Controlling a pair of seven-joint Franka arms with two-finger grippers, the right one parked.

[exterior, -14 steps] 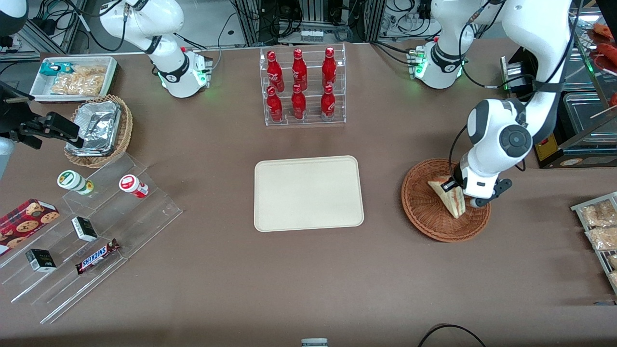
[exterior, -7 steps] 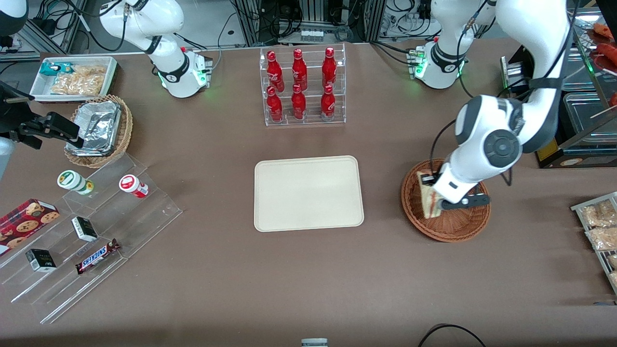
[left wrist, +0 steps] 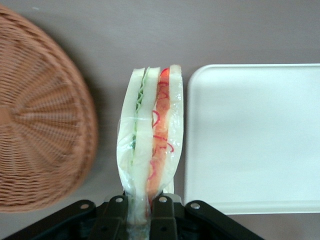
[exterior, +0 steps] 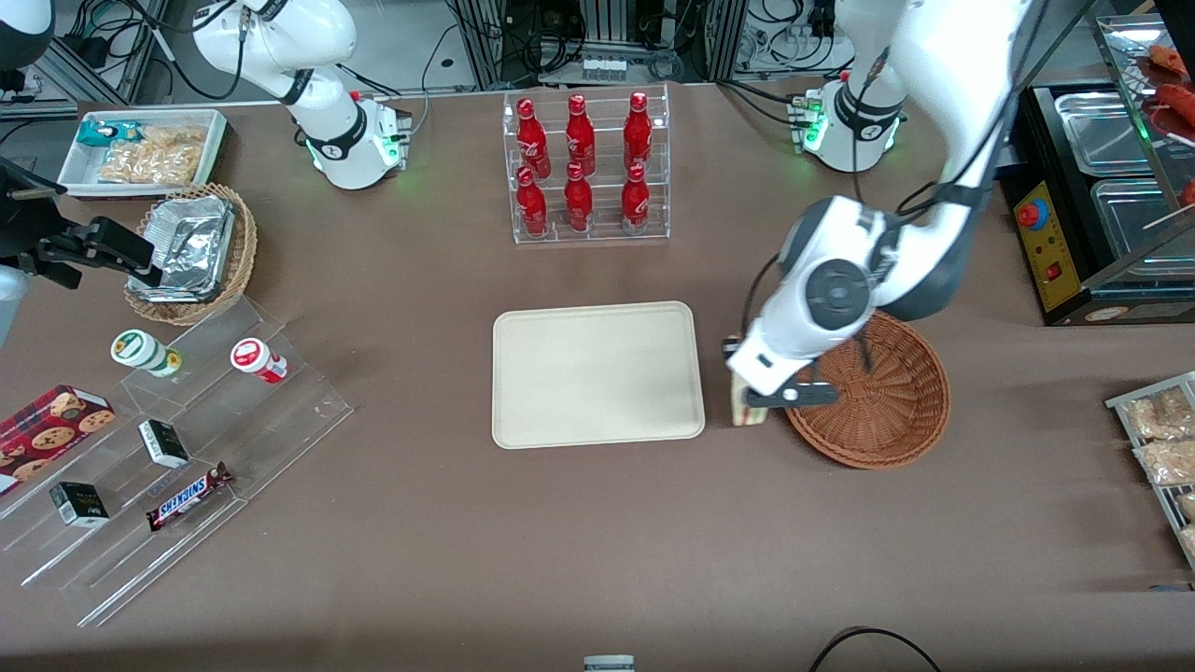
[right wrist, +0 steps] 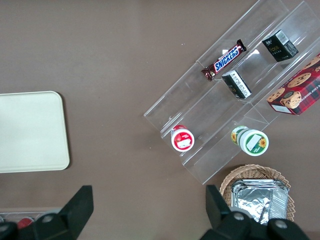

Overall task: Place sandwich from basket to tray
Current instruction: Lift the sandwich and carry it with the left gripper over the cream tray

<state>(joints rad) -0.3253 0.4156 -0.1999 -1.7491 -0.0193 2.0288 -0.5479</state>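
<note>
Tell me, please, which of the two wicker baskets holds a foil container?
The lighter tan basket toward the parked arm's end; the reddish-brown basket beside the tool sits empty.

Your gripper, clamped on the sandwich, hangs over bare table between basket and tray; the tray's surface lies open.

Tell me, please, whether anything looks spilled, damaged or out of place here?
Nothing stands out. The gripper holds the sandwich intact between basket and tray, above bare table.
</note>
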